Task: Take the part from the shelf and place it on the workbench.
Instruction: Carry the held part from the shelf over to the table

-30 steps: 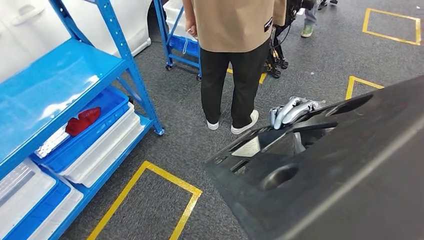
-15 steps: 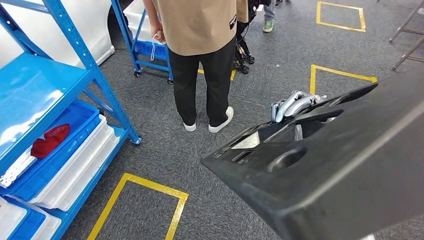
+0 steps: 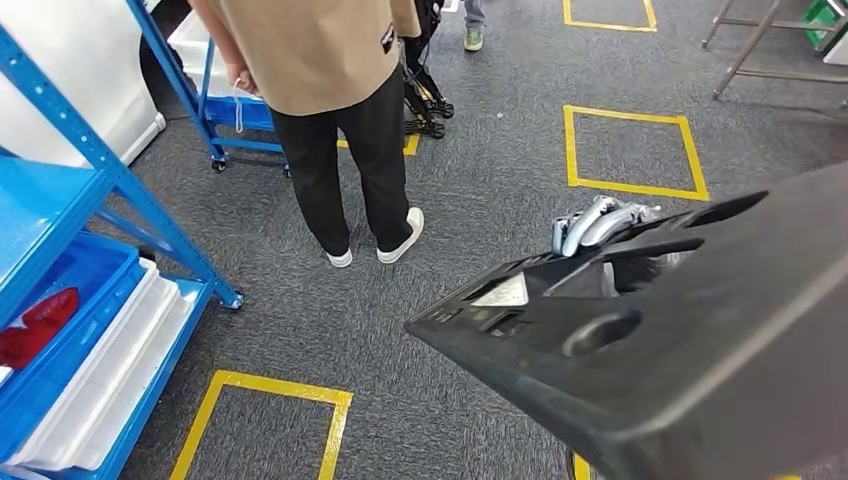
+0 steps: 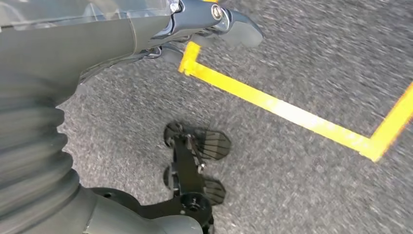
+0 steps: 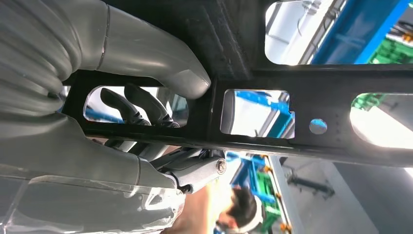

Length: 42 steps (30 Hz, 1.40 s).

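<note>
A large black moulded part (image 3: 680, 350) with cutouts spans the lower right of the head view, tilted and held off the floor. My right hand (image 3: 598, 220) hooks its fingers over the part's far edge. In the right wrist view the right hand (image 5: 146, 112) grips a bar of the part (image 5: 292, 73) through its openings. The blue shelf (image 3: 60, 190) stands at the left. My left hand (image 4: 122, 34) hangs over grey carpet with its fingers apart and nothing in it.
A person (image 3: 330, 120) in a tan top and black trousers stands on the carpet ahead, near a blue cart (image 3: 225, 110). A blue bin (image 3: 80, 270) on the low shelf holds a red piece (image 3: 35, 320). Yellow tape squares (image 3: 630, 150) mark the floor. Metal stand legs (image 3: 750, 50) rise at the far right.
The whole view has swung to the right, so the shelf and the person slide left. The black part stays in my right hand's grip, in about the same place before me.
</note>
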### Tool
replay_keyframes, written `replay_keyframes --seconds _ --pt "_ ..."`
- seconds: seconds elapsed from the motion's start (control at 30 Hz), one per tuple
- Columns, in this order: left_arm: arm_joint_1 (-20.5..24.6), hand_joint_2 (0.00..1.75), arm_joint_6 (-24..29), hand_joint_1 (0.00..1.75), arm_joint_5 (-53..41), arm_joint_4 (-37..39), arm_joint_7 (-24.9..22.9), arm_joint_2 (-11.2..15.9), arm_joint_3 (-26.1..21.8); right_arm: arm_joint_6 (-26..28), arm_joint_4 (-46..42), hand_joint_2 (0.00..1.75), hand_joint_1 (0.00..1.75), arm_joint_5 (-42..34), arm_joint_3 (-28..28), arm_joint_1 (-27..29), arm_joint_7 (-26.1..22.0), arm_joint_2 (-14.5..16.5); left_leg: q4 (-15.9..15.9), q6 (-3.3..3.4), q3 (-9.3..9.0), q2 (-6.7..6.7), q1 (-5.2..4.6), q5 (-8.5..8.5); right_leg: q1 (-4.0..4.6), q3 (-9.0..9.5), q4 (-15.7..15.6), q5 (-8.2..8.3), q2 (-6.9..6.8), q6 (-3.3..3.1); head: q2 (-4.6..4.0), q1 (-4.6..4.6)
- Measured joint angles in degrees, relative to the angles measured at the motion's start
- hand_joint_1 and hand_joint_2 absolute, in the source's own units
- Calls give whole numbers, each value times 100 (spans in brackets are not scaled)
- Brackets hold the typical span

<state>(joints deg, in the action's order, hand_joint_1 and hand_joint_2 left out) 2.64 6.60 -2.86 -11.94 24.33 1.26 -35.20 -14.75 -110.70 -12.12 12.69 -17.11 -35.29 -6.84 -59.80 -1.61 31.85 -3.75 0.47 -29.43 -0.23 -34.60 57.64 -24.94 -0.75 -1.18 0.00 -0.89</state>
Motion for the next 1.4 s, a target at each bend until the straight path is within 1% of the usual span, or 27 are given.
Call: replay_keyframes --seconds 0.07,0.1,0.13,0.17,0.2,0.23,0.3,0.37,0.43,0.5,0.57,0.63,0.67,0.7,0.77,0.83,0.87,0.93,0.97,1.03,1.1,1.17,1.2,1.23,1.3,1.37,1.4 --pt "-30 175 32 0 25 -2 -37 17 -44 -32 19 175 175 17 -3 24 -66 6 -710 -28 329 260 21 -372 -6 10 -14 9 111 -47 0 8" --pt "-52 175 58 0 36 -2 -65 28 -67 -46 34 175 175 24 -2 41 -81 9 -1115 -37 529 307 23 -527 0 11 -13 8 176 -57 0 12" --pt "-74 175 89 0 41 -2 -93 38 -88 -56 51 175 175 27 -3 59 -87 10 -1403 -42 682 328 23 -597 7 13 -10 7 248 -62 0 13" --pt "-89 175 122 0 43 -2 -123 44 -110 -62 67 175 175 33 -2 73 -84 11 -1478 -40 740 336 23 -546 12 18 -6 6 324 -63 0 14" --pt "-97 175 153 0 43 -2 -152 46 -134 -61 79 175 175 46 -2 82 -74 11 -1303 -33 680 350 24 -379 13 25 1 4 399 -60 0 14" --pt "-101 175 181 0 44 -2 -175 46 -158 -59 86 175 175 63 -2 84 -60 12 -931 -20 524 407 27 -141 11 33 13 -1 474 -52 0 14" --pt "-106 175 216 0 51 -2 -209 46 -209 -56 90 175 175 113 -1 79 -14 13 -144 14 180 648 40 194 10 26 47 -14 613 -15 0 11" --pt "-109 175 223 0 62 -2 -222 43 -251 -55 97 175 175 160 2 73 33 14 167 50 46 778 33 247 -5 -12 61 -4 732 51 2 12" --pt "-99 175 221 0 67 -2 -226 28 -286 -54 114 175 175 203 5 67 63 15 210 111 25 669 27 271 -25 -42 53 18 806 123 2 14" --pt "-89 175 212 0 67 -2 -222 3 -312 -53 134 175 175 230 6 30 81 15 275 192 -4 532 36 314 -9 -129 225 -104 572 173 1 -3" --pt "-101 175 195 0 62 -2 -219 -23 -328 -45 160 175 175 240 12 -24 99 15 310 244 -13 386 24 330 -4 -414 832 -443 239 211 0 -21" --pt "-120 175 176 0 50 -2 -220 -43 -334 -6 184 175 175 253 19 -28 116 15 308 260 -11 237 11 320 -34 -752 1546 -718 147 249 0 -27" --pt "-125 175 164 0 38 -2 -222 -53 -336 25 190 175 175 262 22 -11 122 15 307 258 -12 166 9 314 -49 -808 1672 -718 133 264 1 -29" --pt "-125 175 150 0 21 -2 -227 -62 -337 57 191 175 175 270 22 5 127 11 305 252 -16 99 10 307 -60 -744 1556 -615 112 274 1 -34" --pt "-123 175 127 0 -25 -2 -250 -87 -336 122 167 175 175 286 22 21 146 5 294 221 -36 -18 7 281 -55 -326 769 -274 -72 263 2 -43" --pt "-123 175 120 0 -68 -2 -292 -104 -335 189 114 175 175 309 24 26 183 2 274 163 -57 -121 -17 243 -6 0 136 -90 -262 199 1 -39" --pt "-120 175 121 0 -86 -2 -315 -110 -335 218 81 175 175 320 24 37 203 -1 269 131 -67 -170 -28 228 21 47 29 -84 -291 163 1 -37" --pt "-108 175 122 0 -122 -2 -349 -137 -334 260 16 175 175 334 22 96 227 -25 273 69 -94 -256 -31 205 33 44 14 -71 -165 98 1 -36" --pt "-100 175 120 0 -139 -3 -359 -156 -333 272 -21 175 175 338 19 138 231 -48 245 38 -99 -205 -20 167 20 57 -8 -59 -106 68 1 -34" --pt "-103 175 116 0 -174 -4 -362 -197 -330 298 -71 175 175 348 12 208 222 -86 -110 -6 35 47 13 -74 -12 87 -52 -34 13 2 1 -24" --pt "-126 175 105 0 -200 -4 -353 -234 -328 326 -84 175 175 368 6 283 189 -116 -874 -23 385 275 29 -449 -7 88 -55 -31 140 -29 1 -6" --pt "-150 175 64 0 -231 -4 -331 -267 -323 340 -84 175 175 399 -8 395 138 -168 -1416 -27 670 324 29 -582 2 89 -48 -33 289 -32 0 1" --pt "-157 175 33 0 -256 -4 -315 -284 -318 347 -84 175 175 412 -21 448 110 -203 -1379 -20 674 332 29 -479 4 93 -42 -34 367 -30 0 2" --pt "-158 175 1 0 -284 -4 -300 -300 -312 357 -84 175 175 420 -40 494 82 -240 -1111 -7 569 361 32 -277 3 100 -33 -38 448 -23 1 3" --pt "-158 175 -51 0 -344 -3 -284 -324 -298 397 -85 175 175 425 -89 566 31 -314 -300 28 221 608 49 126 1 101 -6 -53 594 10 1 4" --pt "-154 175 -79 0 -398 -2 -290 -339 -277 446 -97 175 175 426 -142 630 3 -380 149 54 22 842 55 246 -16 61 17 -50 726 77 1 3" --pt "-148 175 -83 0 -420 -2 -299 -345 -264 469 -109 175 175 427 -172 660 -1 -411 185 70 5 862 47 226 -30 35 17 -37 792 120 1 3"
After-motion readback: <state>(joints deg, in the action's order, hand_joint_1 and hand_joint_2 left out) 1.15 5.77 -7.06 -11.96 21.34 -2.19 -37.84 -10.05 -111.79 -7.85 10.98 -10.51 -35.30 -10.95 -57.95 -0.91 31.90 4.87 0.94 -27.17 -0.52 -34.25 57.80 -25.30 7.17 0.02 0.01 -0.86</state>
